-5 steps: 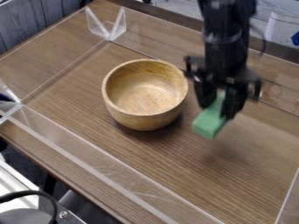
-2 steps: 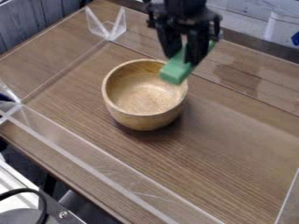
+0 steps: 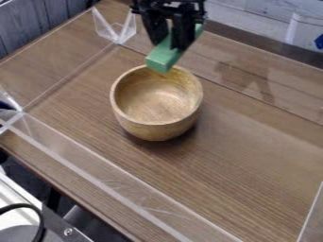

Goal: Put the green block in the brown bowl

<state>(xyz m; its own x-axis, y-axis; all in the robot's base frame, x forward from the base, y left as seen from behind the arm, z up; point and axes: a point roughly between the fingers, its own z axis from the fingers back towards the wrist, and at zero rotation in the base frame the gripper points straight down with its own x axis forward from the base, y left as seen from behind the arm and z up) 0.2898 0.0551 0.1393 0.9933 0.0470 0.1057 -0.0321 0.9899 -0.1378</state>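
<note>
Block (image 3: 165,54) now higher, past the bowl's (image 3: 157,102) far rim
Fingers of the blurred, partly cut-off gripper (image 3: 169,34) clamp it.

Light-brown grained bowl (image 3: 154,112), solid green block (image 3: 165,55), brown wood-grain table (image 3: 211,177)

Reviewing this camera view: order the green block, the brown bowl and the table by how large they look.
1. Table
2. Brown bowl
3. Green block

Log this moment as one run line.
gripper: closed on green block | block: raised, near bowl's far rim | brown bowl: upright, empty
</note>
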